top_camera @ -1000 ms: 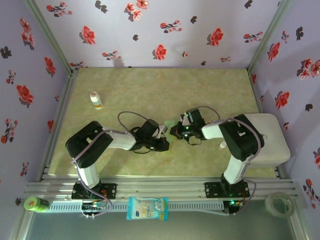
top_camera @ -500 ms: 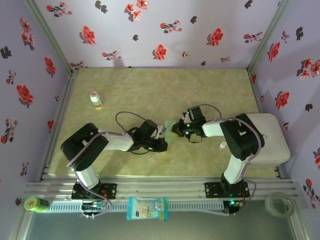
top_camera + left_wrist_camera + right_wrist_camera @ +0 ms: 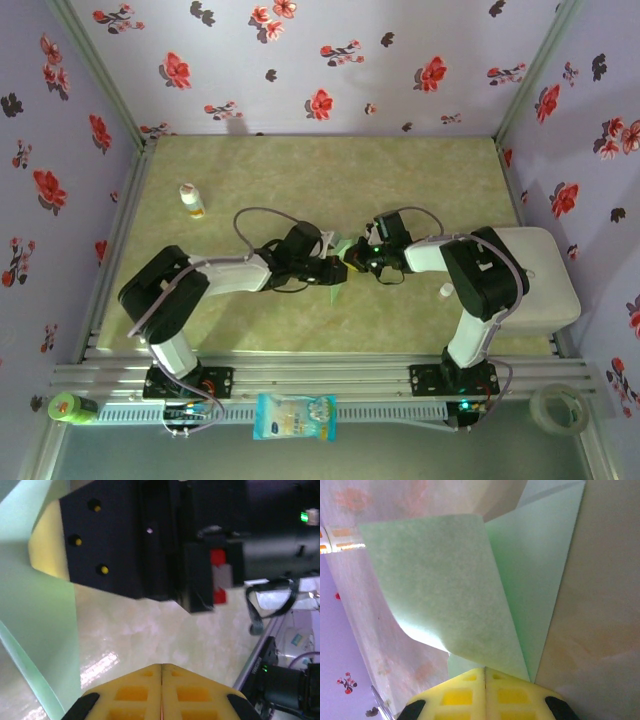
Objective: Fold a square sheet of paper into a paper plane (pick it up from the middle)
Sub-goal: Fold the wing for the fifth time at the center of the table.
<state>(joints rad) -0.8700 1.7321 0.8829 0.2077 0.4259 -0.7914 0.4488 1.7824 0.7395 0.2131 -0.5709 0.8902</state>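
The right gripper [image 3: 484,678] is clamped tight on a corner of the square sheet of paper [image 3: 450,595]. Just beside that sheet, the left gripper [image 3: 161,680] is closed, pad against pad.

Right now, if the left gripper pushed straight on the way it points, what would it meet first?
Most likely the black body of the right gripper, directly ahead of the left gripper. The square sheet of paper sits off to the side; depth is unclear.

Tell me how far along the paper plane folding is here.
Done: the thin pale mint-green paper sheet shows at least one fold. In hand: the right gripper is shut on it; the left gripper is shut, empty. Left: narrowing folds; the shape is wide, not slim.
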